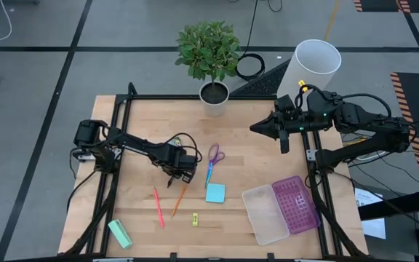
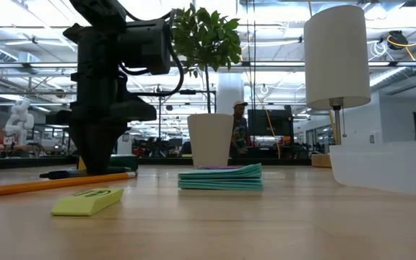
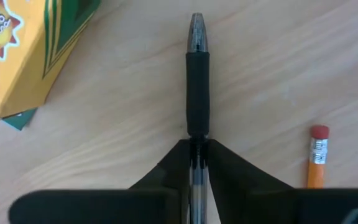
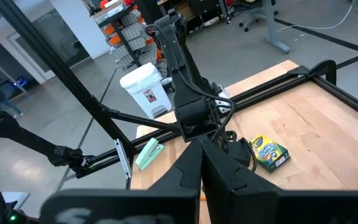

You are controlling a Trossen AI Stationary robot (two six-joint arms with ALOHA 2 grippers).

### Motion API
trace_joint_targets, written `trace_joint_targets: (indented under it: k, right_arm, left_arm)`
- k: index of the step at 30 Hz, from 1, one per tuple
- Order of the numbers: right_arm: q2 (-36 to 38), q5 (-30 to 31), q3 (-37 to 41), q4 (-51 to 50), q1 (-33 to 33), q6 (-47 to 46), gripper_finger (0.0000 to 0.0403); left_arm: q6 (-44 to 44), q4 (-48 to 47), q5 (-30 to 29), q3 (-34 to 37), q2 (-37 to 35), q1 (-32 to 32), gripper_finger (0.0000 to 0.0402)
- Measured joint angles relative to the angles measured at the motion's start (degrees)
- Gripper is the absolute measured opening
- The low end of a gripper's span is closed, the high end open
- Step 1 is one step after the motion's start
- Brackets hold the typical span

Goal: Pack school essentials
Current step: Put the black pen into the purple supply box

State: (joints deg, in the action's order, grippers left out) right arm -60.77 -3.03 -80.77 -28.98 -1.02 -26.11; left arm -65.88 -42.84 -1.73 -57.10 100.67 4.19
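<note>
The left pincer (image 3: pixel 197 152) is closed on the slim black plastic pen (image 3: pixel 197 93), gripped behind its rubber sleeve, low over the pale wooden worktop (image 1: pixel 253 145). Part of the pen projects ahead, so it could be levered askew or slip out if lifted fast. The yellow-green cardboard crayon box (image 3: pixel 23 50) and orange pencil (image 3: pixel 317 163) nearby could be clipped. The right pincer (image 1: pixel 259 128), closed and empty, is held farther off, above the worktop.

- pale wooden table (image 1: pixel 253 138)
- black pen (image 3: pixel 197 93), crayon box (image 3: pixel 23 50), orange pencil (image 1: pixel 180 199) beside left gripper (image 1: pixel 172 175)
- sticky-note pad (image 1: pixel 215 193), scissors (image 1: pixel 212 161) just past it
- clear case (image 1: pixel 281 208) below right gripper (image 1: pixel 257 128)
</note>
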Motion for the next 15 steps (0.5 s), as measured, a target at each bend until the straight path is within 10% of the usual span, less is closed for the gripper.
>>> trace_joint_targets:
  k: [15]
  right_arm:
    - [0.00,-0.02,0.00,0.01,-0.01,-0.08,0.0000]
  left_arm:
    - [1.78,-0.36,1.17,-0.37,-0.26,-0.04,0.0041]
